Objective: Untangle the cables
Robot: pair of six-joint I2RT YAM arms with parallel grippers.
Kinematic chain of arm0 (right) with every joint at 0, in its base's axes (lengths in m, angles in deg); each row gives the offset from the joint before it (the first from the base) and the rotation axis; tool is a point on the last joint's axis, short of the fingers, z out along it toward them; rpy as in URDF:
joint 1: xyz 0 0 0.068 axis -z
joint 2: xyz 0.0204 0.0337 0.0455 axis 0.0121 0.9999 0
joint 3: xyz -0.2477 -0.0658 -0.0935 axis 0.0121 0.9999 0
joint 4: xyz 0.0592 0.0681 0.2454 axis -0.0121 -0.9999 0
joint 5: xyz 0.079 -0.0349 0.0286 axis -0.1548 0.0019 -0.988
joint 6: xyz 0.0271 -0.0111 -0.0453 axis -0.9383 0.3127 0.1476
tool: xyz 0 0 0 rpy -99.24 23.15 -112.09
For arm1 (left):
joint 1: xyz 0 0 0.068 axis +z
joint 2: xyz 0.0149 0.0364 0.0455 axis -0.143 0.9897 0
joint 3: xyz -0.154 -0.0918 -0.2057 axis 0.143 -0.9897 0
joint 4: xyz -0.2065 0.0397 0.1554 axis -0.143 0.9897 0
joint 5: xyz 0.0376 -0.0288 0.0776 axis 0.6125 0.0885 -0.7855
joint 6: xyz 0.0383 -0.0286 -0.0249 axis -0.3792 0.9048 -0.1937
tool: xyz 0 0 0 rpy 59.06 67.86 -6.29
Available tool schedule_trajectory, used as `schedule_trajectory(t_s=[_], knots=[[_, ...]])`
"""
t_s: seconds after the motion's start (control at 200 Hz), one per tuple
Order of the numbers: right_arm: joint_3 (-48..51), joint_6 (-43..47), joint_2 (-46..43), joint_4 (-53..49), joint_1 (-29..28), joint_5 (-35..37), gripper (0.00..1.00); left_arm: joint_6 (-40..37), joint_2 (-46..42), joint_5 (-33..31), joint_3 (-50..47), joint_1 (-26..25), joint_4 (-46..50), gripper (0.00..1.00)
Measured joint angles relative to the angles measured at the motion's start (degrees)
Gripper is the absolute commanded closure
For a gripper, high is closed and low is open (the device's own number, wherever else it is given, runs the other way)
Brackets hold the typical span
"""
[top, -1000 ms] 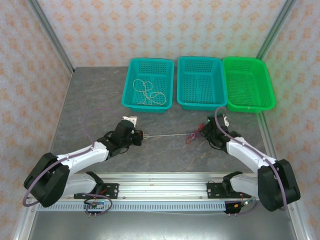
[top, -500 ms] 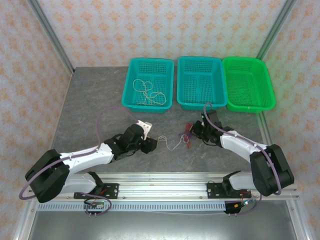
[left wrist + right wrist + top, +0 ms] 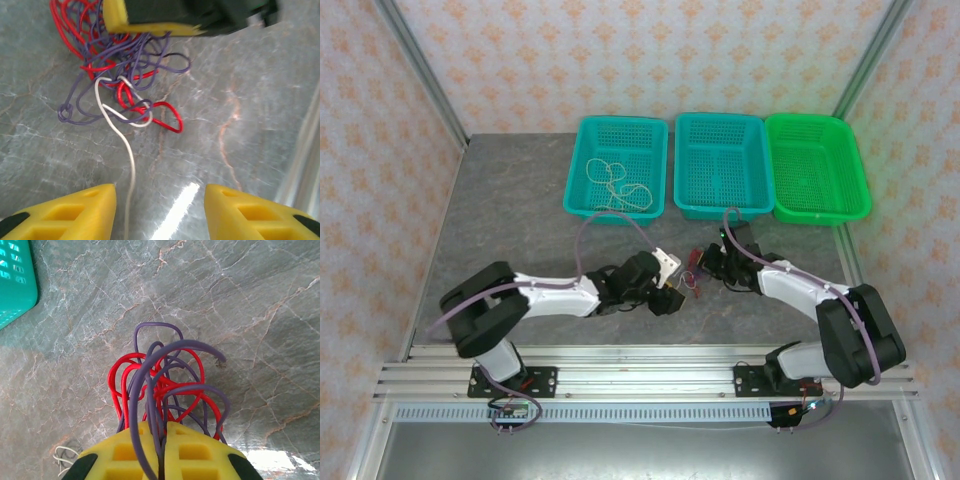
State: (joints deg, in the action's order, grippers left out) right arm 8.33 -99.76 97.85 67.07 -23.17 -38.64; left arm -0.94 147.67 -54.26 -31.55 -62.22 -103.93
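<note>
Over the table point(image 3: 520, 220), the right gripper point(image 3: 162, 432) is clamping shut on the cables point(image 3: 165, 375), their red and purple loops fanning out just ahead of it. The left gripper point(image 3: 160, 200) is standing partly open facing that tangle, a white strand point(image 3: 131, 165) lying on the table between its fingers point(image 3: 215, 195).

Red, purple cables point(image 3: 122, 85) tangled in clump; white cable point(image 3: 131, 165) looped through, trailing away.
</note>
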Motion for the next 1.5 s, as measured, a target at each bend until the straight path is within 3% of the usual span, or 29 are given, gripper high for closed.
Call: schedule_trajectory(t_s=[0.04, 0.14, 0.275, 0.42, 0.751, 0.906, 1.066, 1.151, 1.326, 1.501], knots=[[0.0, 0.0, 0.0, 0.0, 0.0, 0.0, 1.0, 0.6, 1.8, -0.7, 0.6, 0.0, -0.6, 0.65], [-0.3, 0.0, 0.0, -0.7, 0.0, 0.1, 0.99, 2.6, 4.0, -3.3, 1.1, 0.0, -1.6, 1.0], [-0.7, -0.9, -0.3, -3.2, -0.2, 5.2, 0.98, 4.4, 3.1, -7.3, 0.8, 0.0, -2.3, 1.0], [0.2, -4.8, -3.4, -6.3, 1.3, 11.8, 0.97, 6.1, -4.2, -11.4, -2.8, 0.7, -2.3, 1.0], [3.4, -13.5, -10.8, -2.3, 5.2, 4.1, 1.0, 11.4, -27.6, -10.6, -13.6, 6.7, -0.2, 1.0], [8.1, -17.6, -13.1, -7.0, 18.9, 18.1, 1.0, 12.4, -41.0, -17.4, -15.7, 15.0, 9.4, 1.0], [10.8, -19.3, -18.5, -9.4, 22.7, 21.3, 1.0, 12.9, -48.1, -19.3, -17.7, 19.3, 15.5, 1.0], [11.2, -17.3, -19.4, -7.0, 22.7, 17.7, 1.0, 12.9, -49.3, -16.3, -20.0, 19.7, 14.9, 0.98], [10.2, -11.2, -16.5, -1.5, 18.8, 7.2, 1.0, 12.2, -43.1, -4.2, -21.9, 18.6, 8.0, 0.68], [6.7, -8.1, -14.8, -1.4, 10.9, 6.0, 1.0, 11.8, -30.8, -0.7, -12.9, 10.7, 6.5, 0.61]])
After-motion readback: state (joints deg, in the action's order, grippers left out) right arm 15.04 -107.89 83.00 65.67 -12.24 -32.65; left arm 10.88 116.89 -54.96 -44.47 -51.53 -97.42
